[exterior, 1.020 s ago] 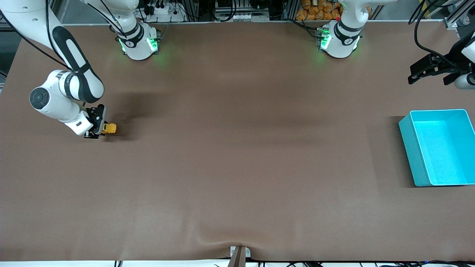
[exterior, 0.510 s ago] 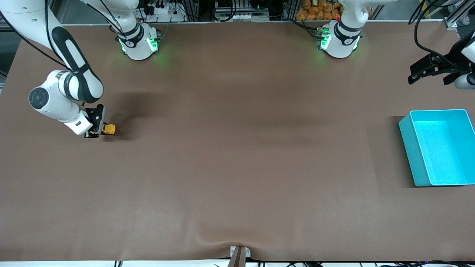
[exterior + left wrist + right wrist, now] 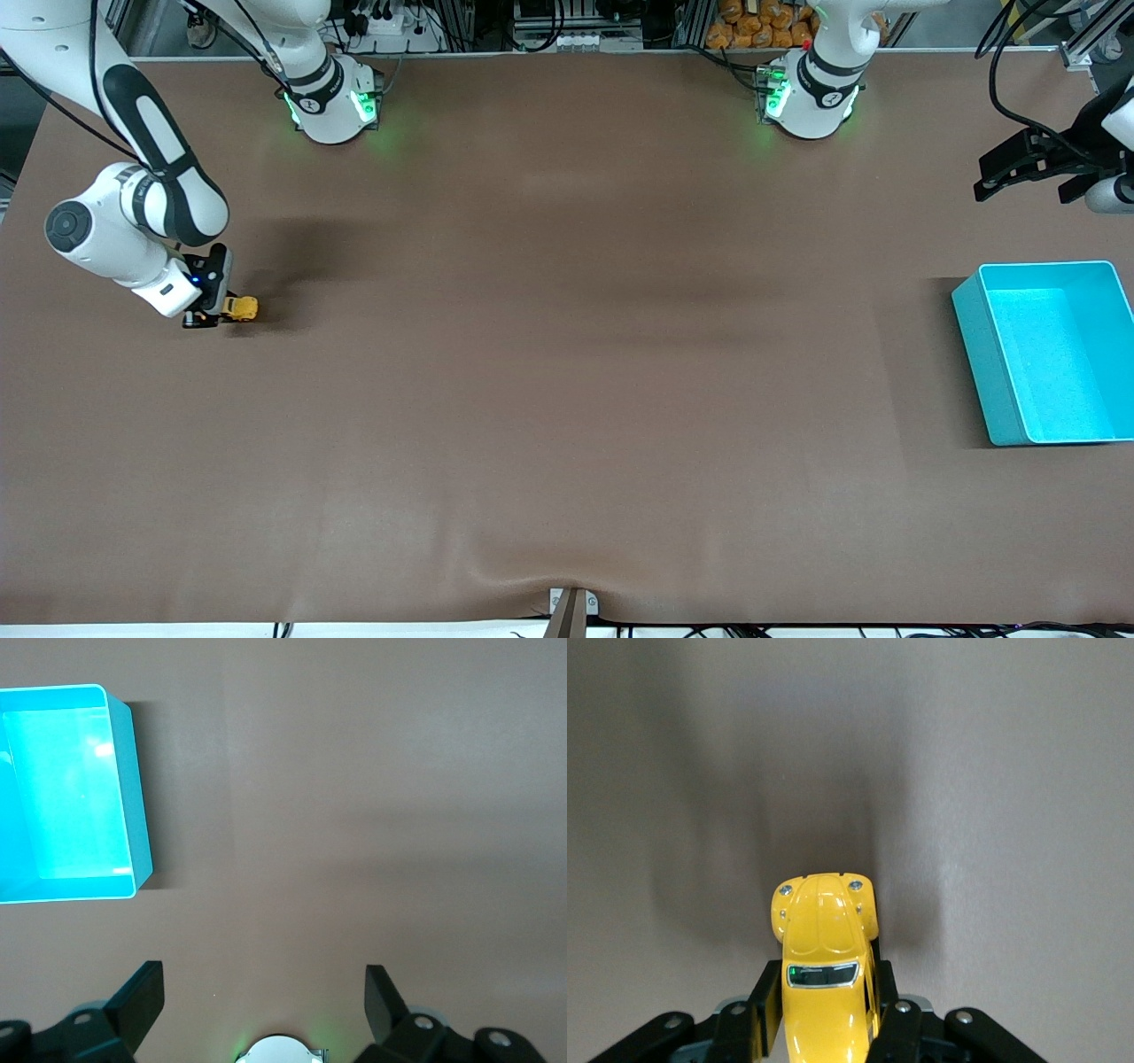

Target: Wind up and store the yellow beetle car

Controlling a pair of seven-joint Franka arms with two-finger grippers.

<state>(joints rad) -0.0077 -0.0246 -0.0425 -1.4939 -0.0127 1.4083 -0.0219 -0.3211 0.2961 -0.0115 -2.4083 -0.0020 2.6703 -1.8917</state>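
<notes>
- Car (image 3: 239, 307) on the table (image 3: 567, 372) at the right arm's end, long axis along the table, nose at 3 o'clock toward the bin (image 3: 1045, 353).
- Right gripper (image 3: 215, 312) clamps the car's rear, jaws closed on its sides.
- Bin well apart, bare table between.
- Left gripper (image 3: 1005, 173) waits above the table near the bin, jaws wide, holding nothing.

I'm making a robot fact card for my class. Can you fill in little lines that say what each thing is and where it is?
toy: yellow beetle car, on the table at the right arm's end
right gripper: shut on the car's sides, down at the table
left gripper: open, holding nothing, waiting above the table near the bin
box: turquoise bin, empty, at the left arm's end
table: brown cover
car in bin: not yet
</notes>
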